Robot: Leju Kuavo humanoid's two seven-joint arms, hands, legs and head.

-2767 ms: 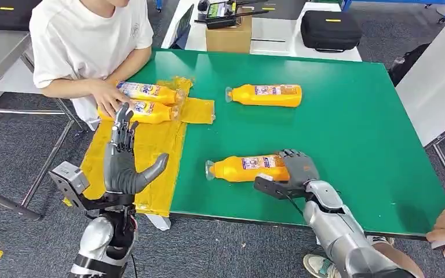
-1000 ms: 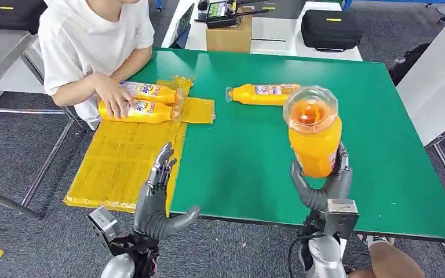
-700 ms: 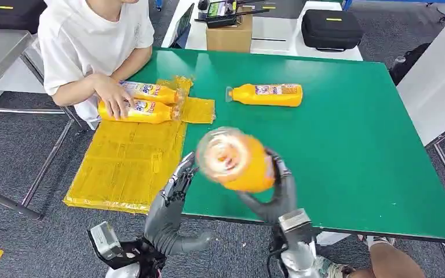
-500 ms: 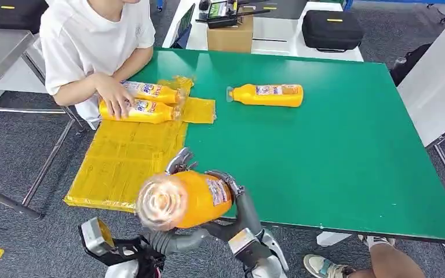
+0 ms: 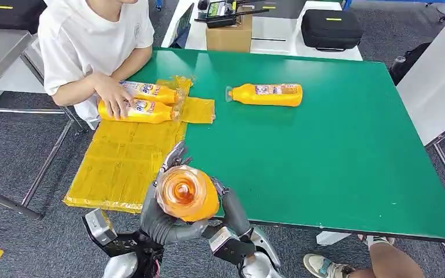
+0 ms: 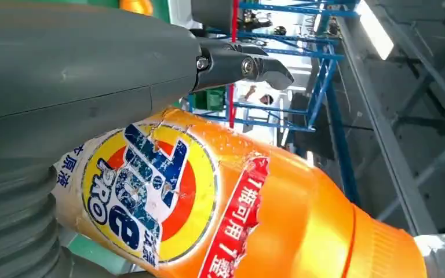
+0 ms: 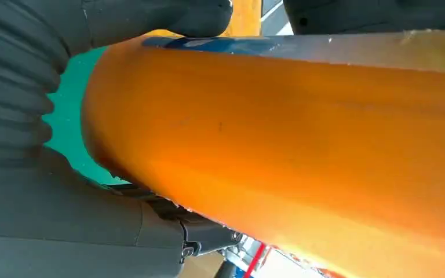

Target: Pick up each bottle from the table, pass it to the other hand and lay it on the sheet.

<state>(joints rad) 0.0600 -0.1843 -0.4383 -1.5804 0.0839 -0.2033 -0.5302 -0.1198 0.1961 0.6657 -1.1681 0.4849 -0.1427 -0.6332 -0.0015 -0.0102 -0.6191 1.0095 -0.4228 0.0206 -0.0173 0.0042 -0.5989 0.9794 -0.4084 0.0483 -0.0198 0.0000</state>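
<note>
So you've got the orange plastic bottle with the clear cap end up in the air right at the near edge of the green table, cap pointing pretty much straight at the head camera. Both hands are on it. Your left hand cups it from the left side, fingers reaching up behind it and the thick grey thumb curling underneath. Your right hand wraps the right side, its dark fingers pressed against the bottle's body. So both sets of fingers are clamped on the same bottle; which hand carries the weight, I can't tell.

In the left wrist view the bottle's round yellow, blue and red label sits right under the grey fingers, with the fingers lying along the bottle. The right wrist view is mostly orange bottle wall jammed against the grey ribbed palm cover, a bit of green table peeking past.

Over on the crinkly yellow plastic sheet, which hangs off the table's left side, two more orange bottles lie side by side at the far end: the nearer one and the farther one. A person in a white T-shirt has a hand resting on them.

One more orange bottle lies on its side on the bare green table, well apart from the sheet, cap pointing left.

Behind the table there's a cardboard box and a black case on a white surface.
</note>
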